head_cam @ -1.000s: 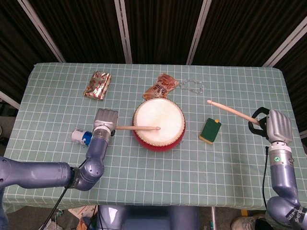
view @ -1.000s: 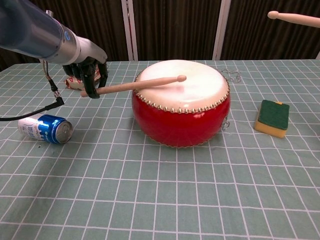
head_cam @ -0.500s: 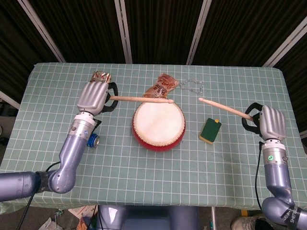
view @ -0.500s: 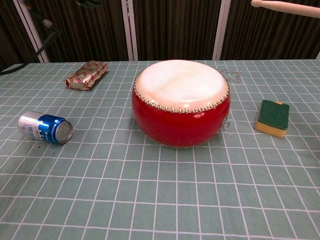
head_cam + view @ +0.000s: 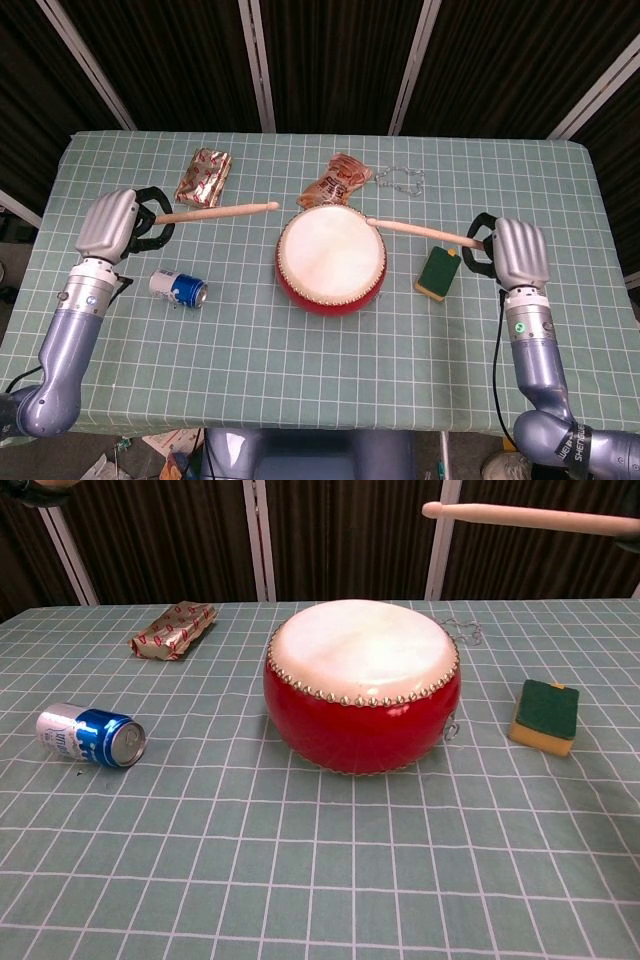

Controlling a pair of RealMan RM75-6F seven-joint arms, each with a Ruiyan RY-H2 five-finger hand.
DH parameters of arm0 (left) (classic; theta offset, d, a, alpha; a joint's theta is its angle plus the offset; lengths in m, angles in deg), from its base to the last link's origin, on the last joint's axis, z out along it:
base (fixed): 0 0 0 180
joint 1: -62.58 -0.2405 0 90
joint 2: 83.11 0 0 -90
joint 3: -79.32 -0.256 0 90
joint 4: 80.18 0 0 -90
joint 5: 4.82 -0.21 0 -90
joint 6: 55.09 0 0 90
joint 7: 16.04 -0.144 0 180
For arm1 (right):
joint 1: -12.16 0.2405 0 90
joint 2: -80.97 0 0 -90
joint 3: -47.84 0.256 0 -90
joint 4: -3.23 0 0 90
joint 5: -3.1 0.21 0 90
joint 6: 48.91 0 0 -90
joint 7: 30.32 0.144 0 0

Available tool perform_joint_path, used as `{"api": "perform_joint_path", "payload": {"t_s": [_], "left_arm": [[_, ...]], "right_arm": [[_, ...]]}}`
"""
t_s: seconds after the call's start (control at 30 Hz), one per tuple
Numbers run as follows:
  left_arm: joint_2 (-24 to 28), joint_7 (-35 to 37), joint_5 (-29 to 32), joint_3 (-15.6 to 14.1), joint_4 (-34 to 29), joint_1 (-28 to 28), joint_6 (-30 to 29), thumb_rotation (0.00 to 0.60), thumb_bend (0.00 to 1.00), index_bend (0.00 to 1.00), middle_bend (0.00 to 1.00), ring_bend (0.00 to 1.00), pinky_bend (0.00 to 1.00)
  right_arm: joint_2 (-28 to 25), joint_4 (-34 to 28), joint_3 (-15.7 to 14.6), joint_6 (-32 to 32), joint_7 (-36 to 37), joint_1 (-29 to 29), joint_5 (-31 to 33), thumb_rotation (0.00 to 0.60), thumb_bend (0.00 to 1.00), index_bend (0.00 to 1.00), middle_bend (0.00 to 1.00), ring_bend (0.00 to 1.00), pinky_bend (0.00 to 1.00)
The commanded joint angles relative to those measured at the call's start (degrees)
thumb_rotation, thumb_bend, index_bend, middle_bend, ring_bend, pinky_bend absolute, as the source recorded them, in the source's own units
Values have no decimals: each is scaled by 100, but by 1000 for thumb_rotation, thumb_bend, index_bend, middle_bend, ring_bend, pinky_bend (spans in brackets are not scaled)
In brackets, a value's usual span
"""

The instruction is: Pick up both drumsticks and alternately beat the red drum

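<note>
The red drum with a white skin stands at the table's middle, also in the chest view as the red drum. My left hand is raised at the left and grips a wooden drumstick whose tip points right, short of the drum. My right hand at the right grips the other drumstick, its tip over the drum's right rim. In the chest view that drumstick crosses the top right, well above the skin.
A blue can lies on its side left of the drum. A green and yellow sponge sits right of it. A shiny wrapped packet, a snack bag and a thin chain lie behind.
My left hand lifted its stick off the drum skin and swung it back out to the left. My right hand moved inward, bringing its stick's tip to the drum's rim.
</note>
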Motion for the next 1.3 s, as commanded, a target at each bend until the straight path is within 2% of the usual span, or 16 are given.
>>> {"api": "perform_joint_path", "payload": {"t_s": [0.03, 0.2, 0.3, 0.43, 0.53, 0.7, 0.8, 0.87, 0.97, 1.13, 1.3], "left_arm": [[62, 232, -77, 19, 184, -73, 197, 600, 543, 790, 1000, 1000, 1000], [174, 399, -124, 138, 335, -68, 394, 600, 543, 790, 1000, 1000, 1000], [228, 508, -147, 179, 365, -101, 462, 600, 543, 790, 1000, 1000, 1000], [300, 609, -192, 179, 369, -149, 566, 600, 543, 790, 1000, 1000, 1000], [353, 649, -245, 159, 388, -182, 635, 600, 543, 790, 1000, 1000, 1000], [391, 719, -309, 114, 500, -209, 796, 600, 543, 790, 1000, 1000, 1000], [375, 780, -325, 86, 580, -212, 910, 600, 543, 790, 1000, 1000, 1000], [357, 808, -337, 64, 632, -210, 977, 600, 543, 790, 1000, 1000, 1000], [326, 821, -364, 37, 696, -203, 1040, 600, 543, 790, 1000, 1000, 1000], [294, 741, -387, 70, 616, -159, 969, 600, 543, 790, 1000, 1000, 1000], [242, 454, -342, 124, 380, -44, 782, 600, 543, 790, 1000, 1000, 1000]], "right_arm": [[41, -151, 133, -199, -246, 135, 99, 600, 606, 987, 1000, 1000, 1000], [74, -313, 434, -356, -411, 343, 320, 600, 606, 987, 1000, 1000, 1000], [185, -260, 413, -318, -540, 450, 456, 600, 606, 987, 1000, 1000, 1000], [617, 151, 66, -434, -1154, 680, 468, 600, 606, 987, 1000, 1000, 1000], [1165, 671, -370, -513, -1819, 890, 418, 600, 607, 987, 1000, 1000, 1000], [2073, 1611, -1134, -633, -3536, 1309, 585, 600, 606, 987, 1000, 1000, 1000], [2475, 2062, -1391, -881, -4453, 1469, 702, 600, 607, 987, 1000, 1000, 1000], [2636, 2196, -1315, -1010, -4654, 1496, 818, 600, 607, 987, 1000, 1000, 1000], [2565, 2122, -916, -1154, -4278, 1430, 811, 600, 607, 987, 1000, 1000, 1000], [1915, 1483, -379, -1385, -3407, 1116, 518, 600, 606, 987, 1000, 1000, 1000], [1197, 755, -139, -1481, -2527, 633, 209, 600, 606, 987, 1000, 1000, 1000]]}}
